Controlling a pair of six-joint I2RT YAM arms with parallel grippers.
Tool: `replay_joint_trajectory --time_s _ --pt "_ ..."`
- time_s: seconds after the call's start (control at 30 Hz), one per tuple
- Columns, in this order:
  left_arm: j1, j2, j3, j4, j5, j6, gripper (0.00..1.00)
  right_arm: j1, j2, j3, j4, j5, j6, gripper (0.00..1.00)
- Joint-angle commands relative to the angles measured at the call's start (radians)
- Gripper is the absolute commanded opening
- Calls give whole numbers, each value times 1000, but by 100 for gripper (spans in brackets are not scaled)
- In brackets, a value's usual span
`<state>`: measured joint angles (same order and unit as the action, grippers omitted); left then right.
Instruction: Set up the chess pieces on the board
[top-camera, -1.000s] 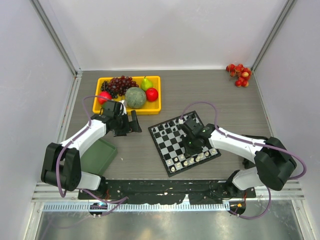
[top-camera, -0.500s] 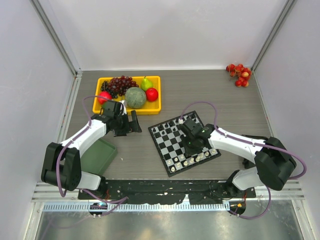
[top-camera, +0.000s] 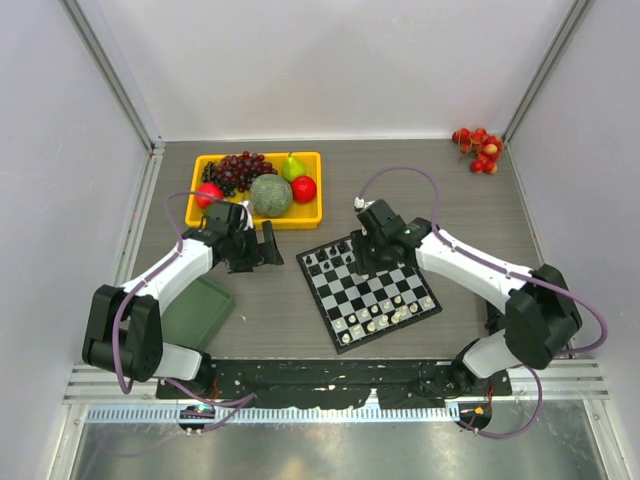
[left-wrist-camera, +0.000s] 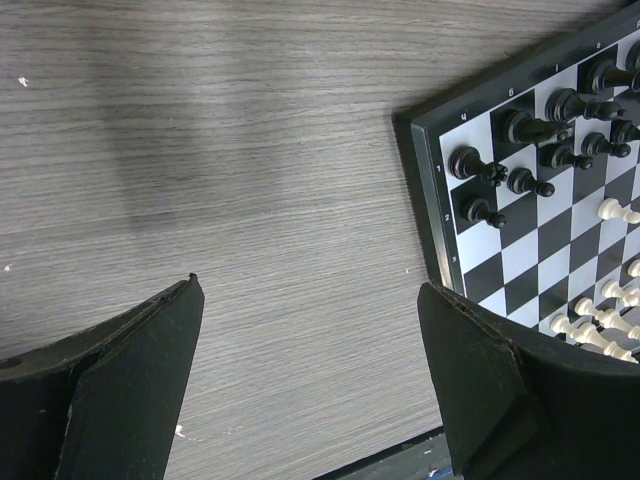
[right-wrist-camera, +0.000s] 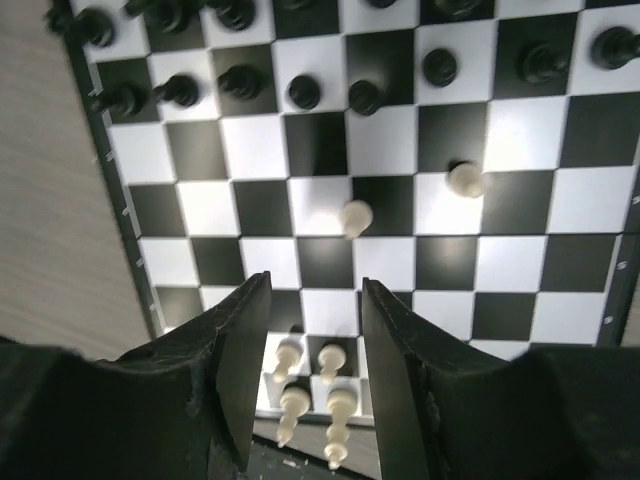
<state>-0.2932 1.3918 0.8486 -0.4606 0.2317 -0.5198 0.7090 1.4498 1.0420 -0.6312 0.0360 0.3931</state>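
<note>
The board (top-camera: 375, 296) lies at an angle in front of the right arm. Black chess pieces (top-camera: 325, 262) line its far-left side and cream-white ones (top-camera: 377, 322) its near side. My right gripper (top-camera: 362, 262) hovers over the board's far half; in the right wrist view it (right-wrist-camera: 315, 288) stands open with nothing between its fingers. Below them stand white pieces (right-wrist-camera: 328, 358), and two white pawns (right-wrist-camera: 355, 216) sit further out on the board (right-wrist-camera: 385, 145). My left gripper (top-camera: 270, 245) (left-wrist-camera: 310, 285) is wide open over bare table, left of the board (left-wrist-camera: 520, 255) and its black pieces (left-wrist-camera: 475, 165).
A yellow tray (top-camera: 310, 218) with grapes, a pear, apples and a round green fruit stands at the back left. A green tray (top-camera: 200, 310) lies under the left arm. A cluster of red fruit (top-camera: 478, 150) sits in the far right corner.
My right gripper has opened and pulled back from the white pieces at the board's near side towards its far half. The left arm has not moved.
</note>
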Motion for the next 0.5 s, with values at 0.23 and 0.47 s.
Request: replay_joint_trajectory --time_s 0.23,0.47 --pt "-3 -24 12 25 -3 -2 95 -60 161 64 37 1 -51 48" --pt "-3 -14 26 16 -3 4 95 -60 213 81 64 18 -46 48"
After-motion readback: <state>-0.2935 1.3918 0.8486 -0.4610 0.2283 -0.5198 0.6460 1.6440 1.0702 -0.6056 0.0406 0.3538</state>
